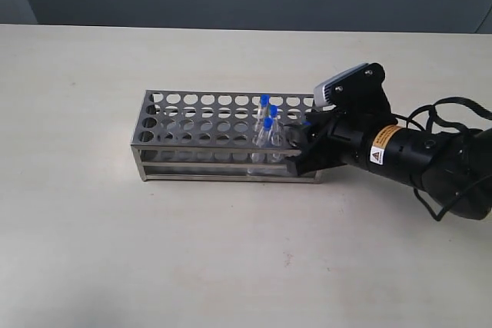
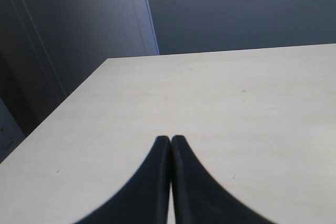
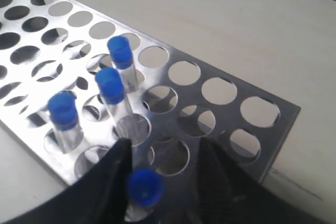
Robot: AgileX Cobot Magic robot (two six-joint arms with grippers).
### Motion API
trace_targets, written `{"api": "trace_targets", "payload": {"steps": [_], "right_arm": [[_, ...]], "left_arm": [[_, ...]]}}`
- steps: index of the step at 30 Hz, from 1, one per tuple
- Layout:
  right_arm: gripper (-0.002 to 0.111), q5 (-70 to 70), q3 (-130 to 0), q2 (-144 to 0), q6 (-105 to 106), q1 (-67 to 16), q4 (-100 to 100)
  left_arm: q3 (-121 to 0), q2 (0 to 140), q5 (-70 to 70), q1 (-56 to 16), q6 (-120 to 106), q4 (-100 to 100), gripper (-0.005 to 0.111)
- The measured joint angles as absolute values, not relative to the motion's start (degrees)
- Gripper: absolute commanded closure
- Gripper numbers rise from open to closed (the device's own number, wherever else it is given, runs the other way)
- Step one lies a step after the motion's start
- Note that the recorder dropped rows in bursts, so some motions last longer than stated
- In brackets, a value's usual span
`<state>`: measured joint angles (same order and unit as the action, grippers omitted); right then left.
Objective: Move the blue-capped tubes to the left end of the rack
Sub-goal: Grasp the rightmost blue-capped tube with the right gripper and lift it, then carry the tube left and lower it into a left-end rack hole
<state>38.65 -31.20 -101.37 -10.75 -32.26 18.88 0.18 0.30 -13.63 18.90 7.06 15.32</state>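
The shiny steel rack [image 1: 201, 124] stands mid-table. Three blue-capped tubes [image 1: 267, 117] stand close together in holes right of its middle; the right wrist view shows them as three caps [image 3: 110, 83]. A fourth blue-capped tube [image 3: 144, 187] stands in a hole nearer the rack's right end. My right gripper [image 3: 165, 148] is open over that end [image 1: 295, 147]. This fourth cap sits between its fingers, close against one finger [image 3: 113, 174], with a wide gap to the other. My left gripper [image 2: 170, 140] is shut on nothing above bare table, out of the exterior view.
The rack [image 3: 231, 90] has many vacant holes, including its whole left half [image 1: 165, 117]. The table's [image 2: 236, 108] far edge meets a dark wall in the left wrist view. My right arm and its cables [image 1: 430, 159] lie along the table's right side.
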Motion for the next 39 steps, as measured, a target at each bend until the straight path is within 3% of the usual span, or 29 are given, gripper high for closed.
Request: {"api": "trace_targets", "payload": {"steps": [1, 3, 16, 29, 35, 39], "right_arm": [[0.100, 38.7, -31.2, -101.4, -11.1, -32.3, 19.0], [0.109, 39.3, -31.2, -101.4, -12.0, -32.5, 20.1], [0.109, 39.1, -31.2, -101.2, -12.9, -32.6, 20.4], [0.109, 29.7, -31.4, -85.5, -13.2, -32.6, 22.6], [0.109, 21.2, -41.1, -80.7, -17.6, -32.4, 27.7], [0.109, 19.2, -52.6, -85.4, -29.8, -38.0, 38.4]], "left_arm": [[0.2, 0.3, -13.6, 18.9, 7.1, 15.3, 0.106], [0.2, 0.3, -13.6, 18.9, 7.1, 15.3, 0.106], [0.2, 0.3, -13.6, 18.9, 7.1, 15.3, 0.106], [0.2, 0.3, -13.6, 18.9, 7.1, 15.3, 0.106], [0.2, 0.3, -13.6, 18.9, 7.1, 15.3, 0.106], [0.2, 0.3, -13.6, 18.9, 7.1, 15.3, 0.106]]}}
